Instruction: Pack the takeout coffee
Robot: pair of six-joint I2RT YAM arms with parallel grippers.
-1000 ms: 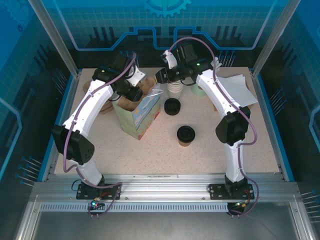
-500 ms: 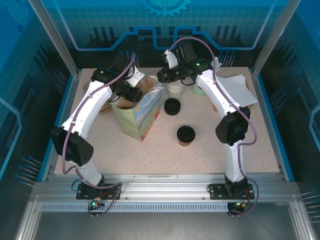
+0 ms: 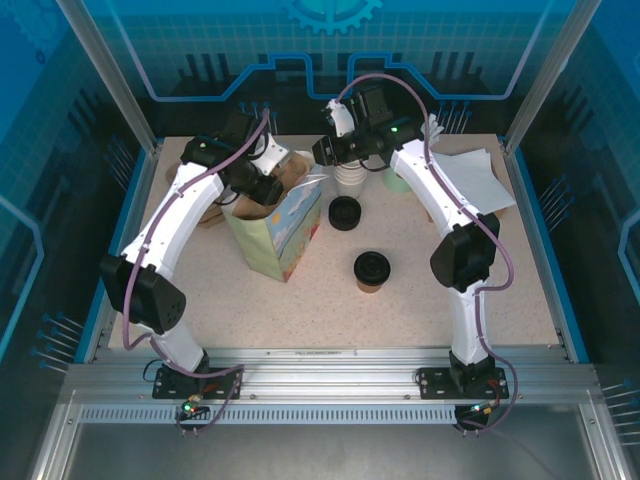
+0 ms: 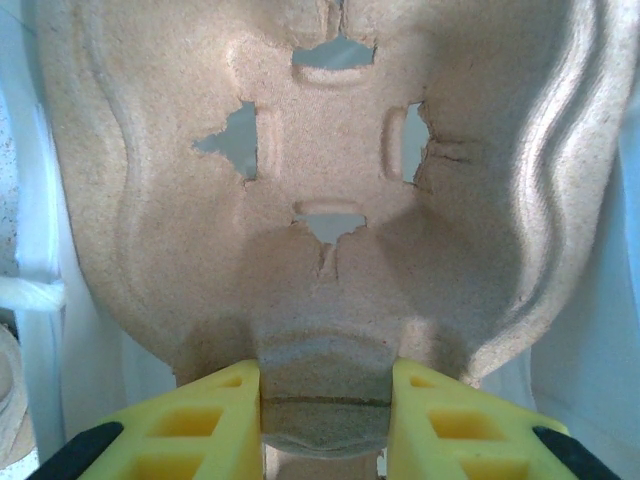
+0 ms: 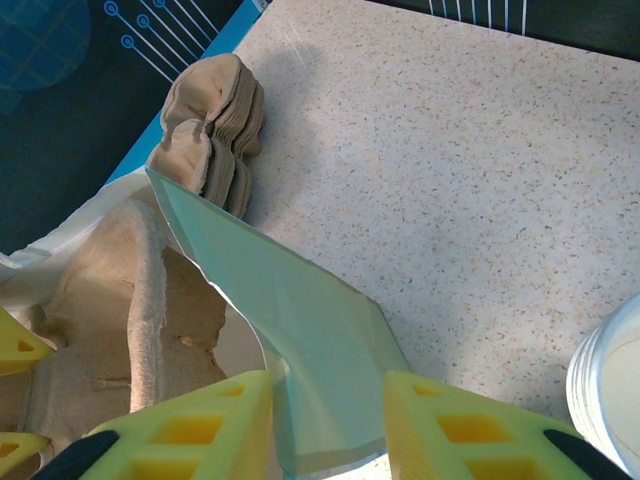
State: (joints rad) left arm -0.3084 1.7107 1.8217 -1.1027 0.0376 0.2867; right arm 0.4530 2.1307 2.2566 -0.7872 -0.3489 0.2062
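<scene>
The takeout coffee (image 3: 371, 268) stands upright on the table (image 3: 420, 300), lid on, between the two arms and apart from the open paper bag (image 3: 285, 235) to its left. A loose black lid (image 3: 344, 212) lies farther back. Over the bag's mouth, the left claw (image 4: 325, 388) pinches the tab of a pulp carrier (image 4: 330, 150). The right claw (image 5: 328, 395) straddles the bag's flap (image 5: 300, 320); whether it actually grips, I cannot tell

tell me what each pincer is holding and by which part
The left pincer grips the brown moulded-pulp cup carrier by its near edge tab. The paper bag's pale green flap lies between the fingers of the right pincer; a grip cannot be told.
</scene>
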